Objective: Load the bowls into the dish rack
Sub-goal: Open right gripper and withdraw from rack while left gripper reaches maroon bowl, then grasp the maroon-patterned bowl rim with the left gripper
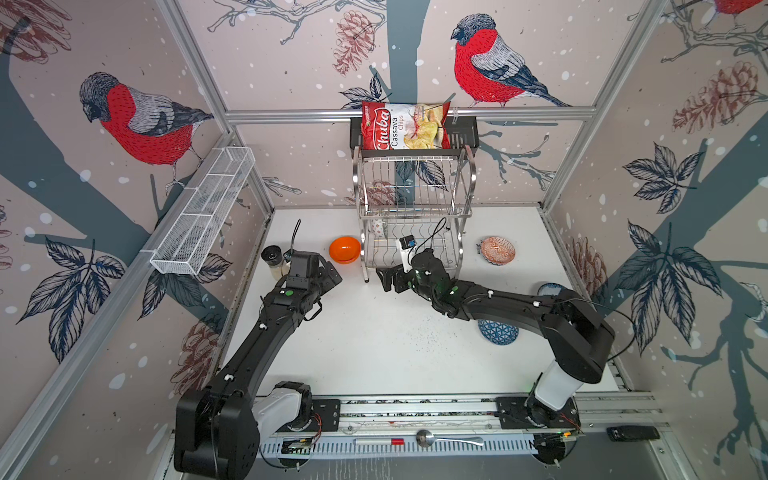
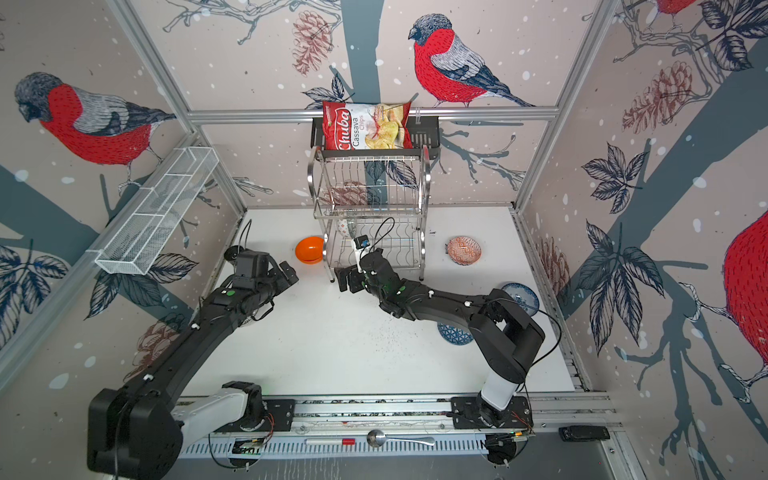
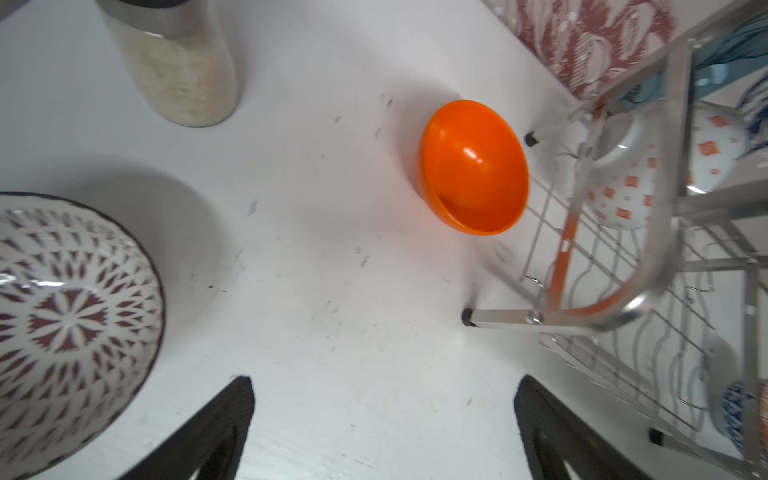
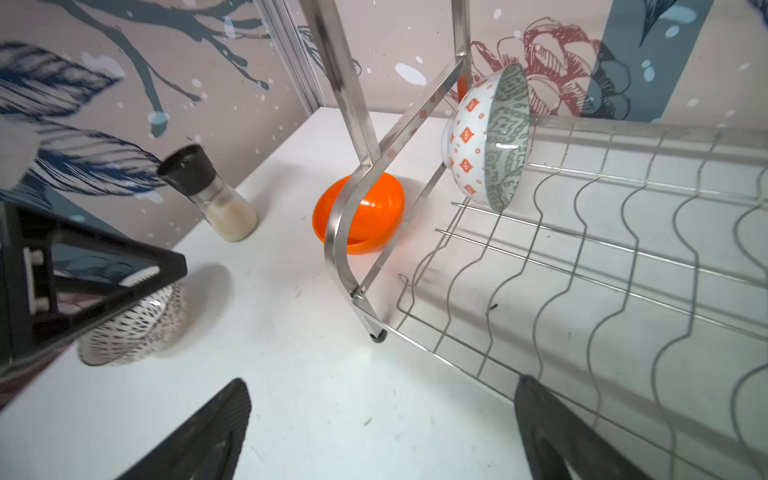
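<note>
Left wrist view: the left gripper (image 3: pixel 383 378) stands wide open and empty, with the orange bowl (image 3: pixel 473 166) ahead of its jaws, mouth up, just beside the dish rack (image 3: pixel 623 309). The right gripper (image 4: pixel 382 379), equally spread and empty, faces the lower shelf, where one patterned bowl (image 4: pixel 486 137) stands on edge. The left arm looks nearer. Smooth white table (image 3: pixel 332 270); little room by the rack's leg.
</note>
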You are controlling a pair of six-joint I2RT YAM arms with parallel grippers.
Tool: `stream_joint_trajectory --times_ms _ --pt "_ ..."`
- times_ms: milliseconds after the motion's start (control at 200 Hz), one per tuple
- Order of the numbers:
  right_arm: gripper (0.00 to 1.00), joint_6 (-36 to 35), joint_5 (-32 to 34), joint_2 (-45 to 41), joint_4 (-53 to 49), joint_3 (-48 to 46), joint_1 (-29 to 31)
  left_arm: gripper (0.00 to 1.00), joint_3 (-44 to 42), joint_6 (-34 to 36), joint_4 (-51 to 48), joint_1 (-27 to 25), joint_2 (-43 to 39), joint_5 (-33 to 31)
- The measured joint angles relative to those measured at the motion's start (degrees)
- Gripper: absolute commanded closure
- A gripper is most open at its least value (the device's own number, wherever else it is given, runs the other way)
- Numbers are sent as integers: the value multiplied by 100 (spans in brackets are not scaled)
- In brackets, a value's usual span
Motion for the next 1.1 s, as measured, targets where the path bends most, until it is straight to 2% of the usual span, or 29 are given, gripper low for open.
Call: stream_joint_trajectory --times_ms 165,500,755,1101 --pt "0 -372 439 -310 138 -529 105 2 120 238 -485 382 308 -101" --pt "0 -671 490 -997 1056 -1510 74 2 476 721 -1104 960 793 -737" --pt "0 -662 402 -1132 1480 -1744 -55 3 529 988 -1224 1029 1259 -975" --pt "0 -605 332 -1189 1674 -1882 -214 14 496 1104 -1182 1032 1779 -901"
